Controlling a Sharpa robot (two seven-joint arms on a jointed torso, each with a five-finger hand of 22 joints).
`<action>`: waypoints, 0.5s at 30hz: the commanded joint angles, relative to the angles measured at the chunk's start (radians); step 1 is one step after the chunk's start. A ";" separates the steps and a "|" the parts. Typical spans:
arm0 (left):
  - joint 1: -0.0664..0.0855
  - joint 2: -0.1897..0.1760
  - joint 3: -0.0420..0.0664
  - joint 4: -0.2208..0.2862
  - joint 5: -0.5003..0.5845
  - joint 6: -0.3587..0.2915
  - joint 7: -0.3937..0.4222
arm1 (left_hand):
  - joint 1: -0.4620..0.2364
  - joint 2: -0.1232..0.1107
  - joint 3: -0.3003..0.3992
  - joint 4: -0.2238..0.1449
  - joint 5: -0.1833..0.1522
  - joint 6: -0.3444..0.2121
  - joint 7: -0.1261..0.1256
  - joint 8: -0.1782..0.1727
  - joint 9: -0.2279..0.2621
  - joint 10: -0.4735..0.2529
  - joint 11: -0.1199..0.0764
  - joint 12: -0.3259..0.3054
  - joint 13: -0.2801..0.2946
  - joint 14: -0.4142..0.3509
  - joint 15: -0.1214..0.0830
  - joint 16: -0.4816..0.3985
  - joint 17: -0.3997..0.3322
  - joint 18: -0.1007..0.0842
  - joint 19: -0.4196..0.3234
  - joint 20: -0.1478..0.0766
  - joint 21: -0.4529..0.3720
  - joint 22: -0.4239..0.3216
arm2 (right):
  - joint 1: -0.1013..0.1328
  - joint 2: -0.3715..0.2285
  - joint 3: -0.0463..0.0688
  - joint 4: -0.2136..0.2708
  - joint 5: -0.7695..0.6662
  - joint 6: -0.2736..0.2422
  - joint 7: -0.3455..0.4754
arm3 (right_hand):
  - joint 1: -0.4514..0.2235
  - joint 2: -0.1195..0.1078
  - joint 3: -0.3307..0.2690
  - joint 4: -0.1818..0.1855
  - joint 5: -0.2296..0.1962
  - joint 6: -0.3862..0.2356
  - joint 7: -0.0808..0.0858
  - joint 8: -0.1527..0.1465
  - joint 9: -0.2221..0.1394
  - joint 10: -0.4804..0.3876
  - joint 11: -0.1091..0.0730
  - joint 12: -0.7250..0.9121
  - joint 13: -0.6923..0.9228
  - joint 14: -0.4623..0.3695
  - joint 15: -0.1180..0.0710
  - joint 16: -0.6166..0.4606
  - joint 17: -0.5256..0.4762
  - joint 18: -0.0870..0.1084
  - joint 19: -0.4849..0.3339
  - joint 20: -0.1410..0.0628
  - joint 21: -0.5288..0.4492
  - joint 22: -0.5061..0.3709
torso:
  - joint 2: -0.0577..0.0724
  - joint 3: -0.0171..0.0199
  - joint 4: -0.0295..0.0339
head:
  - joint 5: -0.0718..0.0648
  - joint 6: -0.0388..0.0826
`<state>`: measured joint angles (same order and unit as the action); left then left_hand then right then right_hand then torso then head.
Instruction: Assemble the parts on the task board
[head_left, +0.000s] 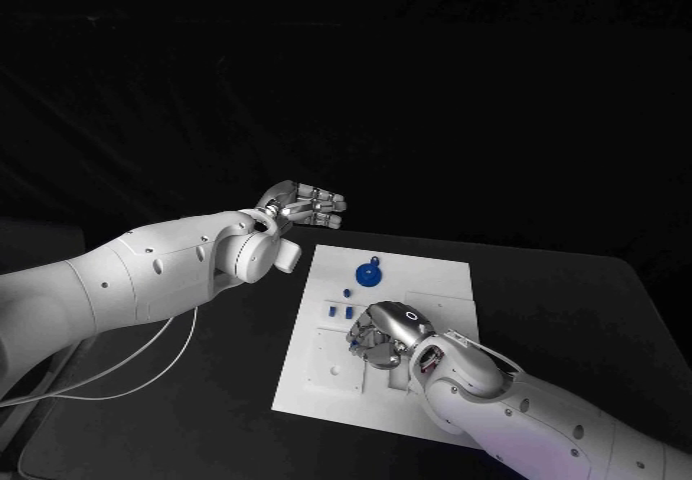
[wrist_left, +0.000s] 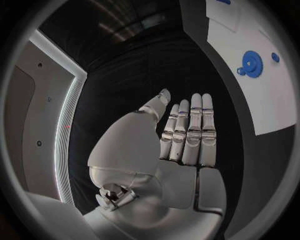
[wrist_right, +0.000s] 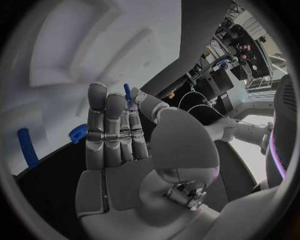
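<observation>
Right hand: my right hand (head_left: 384, 333) sits low over the middle of the task board (head_left: 433, 275). In the right wrist view its fingers (wrist_right: 106, 125) are curled toward the thumb and close together, and a slim blue peg (wrist_right: 127, 92) shows between fingertip and thumb. I read that as a pinch hold, though the contact itself is partly hidden.

Left hand: my left hand (head_left: 300, 207) hangs off the board, beyond its far left corner. Fingers straight and side by side, thumb apart, nothing in them.

Parts: a blue gear (head_left: 369, 272) lies on the far half of the board. Small blue pegs (head_left: 338, 311) stand just left of my right hand.

Risk, grip: the pinch looks shallow. Any tilt on the way down could twist the peg out or jam it at the hole's edge.

Risk, sightline: from the head view my own hand covers the work spot, so I would be aligning half blind.

Risk, neighbours: the standing pegs are near the hand; a sideways sweep could knock them.

Surface: black table (head_left: 577, 300), matte; the white board lies flat on it.

Room: dark backdrop behind the table.
</observation>
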<state>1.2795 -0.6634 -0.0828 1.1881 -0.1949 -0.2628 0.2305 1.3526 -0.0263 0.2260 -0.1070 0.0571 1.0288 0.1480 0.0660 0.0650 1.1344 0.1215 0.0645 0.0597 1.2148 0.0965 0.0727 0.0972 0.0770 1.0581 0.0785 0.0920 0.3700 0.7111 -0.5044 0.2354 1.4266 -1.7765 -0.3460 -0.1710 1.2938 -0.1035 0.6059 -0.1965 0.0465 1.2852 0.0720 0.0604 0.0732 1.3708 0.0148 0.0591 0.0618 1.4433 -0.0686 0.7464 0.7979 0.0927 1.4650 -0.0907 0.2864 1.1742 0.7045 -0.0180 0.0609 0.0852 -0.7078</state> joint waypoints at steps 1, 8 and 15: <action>0.001 0.002 0.001 -0.001 0.006 -0.002 0.010 | 0.003 -0.001 0.005 -0.003 0.000 0.003 -0.004 -0.001 0.000 0.003 0.000 -0.005 -0.001 0.005 -0.002 -0.003 0.001 -0.010 0.002 -0.003 0.007 0.001 | -0.004 0.003 -0.002 -0.002 -0.034 0.021 -0.009 | -0.001 0.005 0.001 -0.007 0.002 0.002 0.002 0.004 0.002 0.008 -0.001 0.004 0.001 0.005 -0.002 -0.002 0.000 0.028 0.037 -0.004 0.006 0.001 | 0.000 0.0009 -0.0010 | 0.007 -0.008; 0.001 -0.003 0.001 0.001 0.006 0.000 0.020 | 0.004 0.003 0.009 -0.007 0.001 0.015 -0.007 -0.001 0.000 0.004 -0.001 -0.005 -0.001 0.004 -0.002 -0.004 0.001 -0.010 -0.001 -0.004 0.010 0.002 | -0.013 0.003 -0.006 -0.007 -0.082 0.027 -0.017 | -0.002 0.004 0.002 -0.011 0.002 0.003 0.002 0.004 0.001 0.009 -0.001 0.004 0.001 0.005 -0.002 -0.002 0.000 0.026 0.037 -0.004 0.008 0.003 | 0.000 -0.0013 -0.0016 | 0.007 -0.014; 0.001 -0.009 0.001 0.001 0.006 0.001 0.024 | 0.001 0.007 0.013 -0.015 0.001 0.026 -0.010 0.000 0.001 0.004 -0.001 -0.005 -0.001 0.002 -0.002 -0.004 0.000 -0.010 -0.007 -0.004 0.019 0.008 | -0.018 0.003 -0.006 -0.008 -0.105 0.011 -0.025 | -0.003 0.003 0.005 -0.012 0.002 0.004 0.001 0.004 0.001 0.010 -0.001 0.004 0.001 0.006 -0.002 -0.001 0.000 0.024 0.037 -0.004 0.010 0.005 | 0.000 0.0000 -0.0012 | 0.009 -0.022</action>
<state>1.2796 -0.6729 -0.0827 1.1874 -0.1947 -0.2629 0.2356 1.3526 -0.0262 0.2381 -0.1191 0.0571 1.0504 0.1376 0.0660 0.0650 1.1345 0.1215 0.0645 0.0597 1.2148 0.0965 0.0727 0.0970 0.0770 1.0555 0.0759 0.1079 0.3765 0.6975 -0.5020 0.2309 1.4208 -1.8429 -0.3378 -0.1829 1.2935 -0.1039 0.6100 -0.2032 0.0463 1.2839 0.0731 0.0597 0.0738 1.3711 0.0128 0.0610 0.0618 1.4433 -0.0682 0.7463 0.7979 0.0930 1.4666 -0.0890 0.2903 1.1782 0.7045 -0.0186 0.0596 0.0927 -0.7277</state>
